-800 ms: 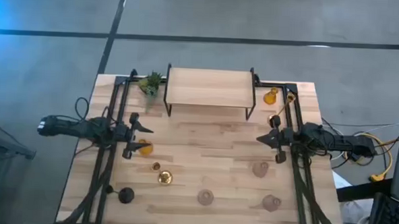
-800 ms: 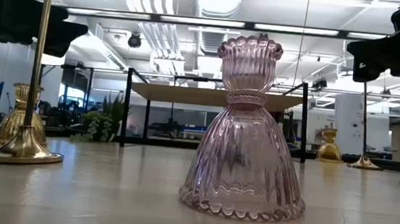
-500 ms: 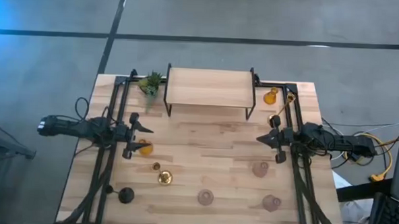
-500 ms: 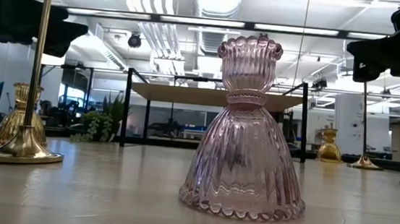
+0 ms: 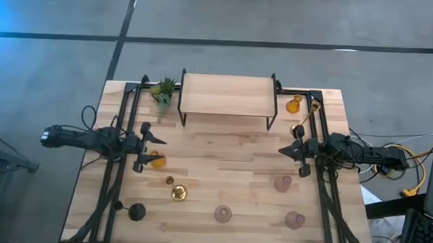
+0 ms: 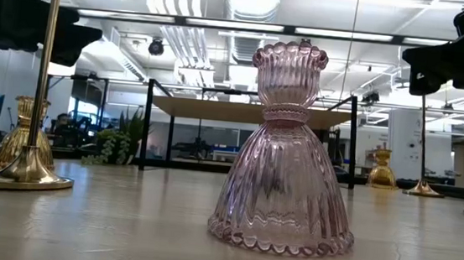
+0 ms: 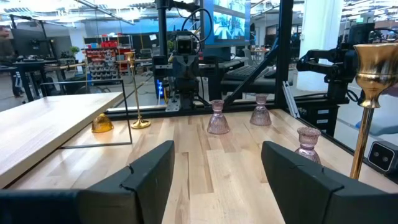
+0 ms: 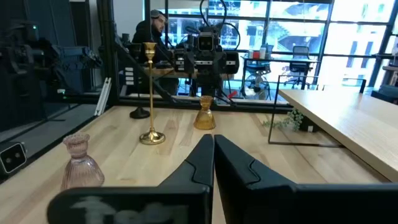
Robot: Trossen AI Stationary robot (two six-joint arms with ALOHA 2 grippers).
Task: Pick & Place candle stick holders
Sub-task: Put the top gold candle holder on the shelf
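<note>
My left gripper is open and empty above the table's left side, with a squat amber glass holder just beside it. My right gripper is shut and empty over the right side; its fingers meet in the right wrist view. A tall brass stick, a black stemmed holder and three pink glass holders stand on their bases along the near half. A second amber holder and a second brass stick stand at the far right.
A wooden shelf on a black frame stands at the far middle, with a small green potted plant at its left. The table's middle, between the two grippers, is bare wood. A person is in the room beyond the table.
</note>
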